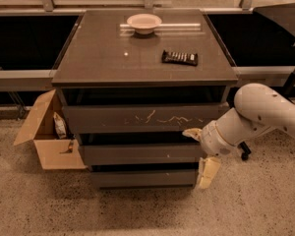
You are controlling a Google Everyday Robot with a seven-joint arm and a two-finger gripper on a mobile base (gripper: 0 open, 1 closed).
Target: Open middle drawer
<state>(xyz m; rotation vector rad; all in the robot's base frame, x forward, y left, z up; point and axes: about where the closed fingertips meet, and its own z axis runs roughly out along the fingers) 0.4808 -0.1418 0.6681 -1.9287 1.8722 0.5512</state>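
The counter (88, 68) stands in the middle of the view, a dark grey-brown unit with three drawer fronts stacked down its near face. The middle drawer (137, 154) is the second front down on the counter, plain and flat, with one tiny pale speck towards its right half. Above it on the counter sits the top drawer (113, 119), taller and marked with pale scratches. Below it is the bottom drawer (142, 179), narrower and unmarked. A dark strip shows above each front. I cannot tell whether the middle drawer is pulled out at all.

The claw (196, 157) is at the counter's right front edge, level with the right end of the middle drawer. Its two pale fingers (191, 132) are spread wide. One reaches towards the upper right corner of the middle drawer and the other hangs down beside the bottom drawer. I cannot tell whether either finger touches the counter. The white arm (265, 111) comes in from the counter's right side.

On the counter's top, a pale bowl (144, 22) sits near the back edge and a dark flat packet (180, 58) lies right of centre. An open cardboard box (49, 154) stands on the floor against the counter's left side.
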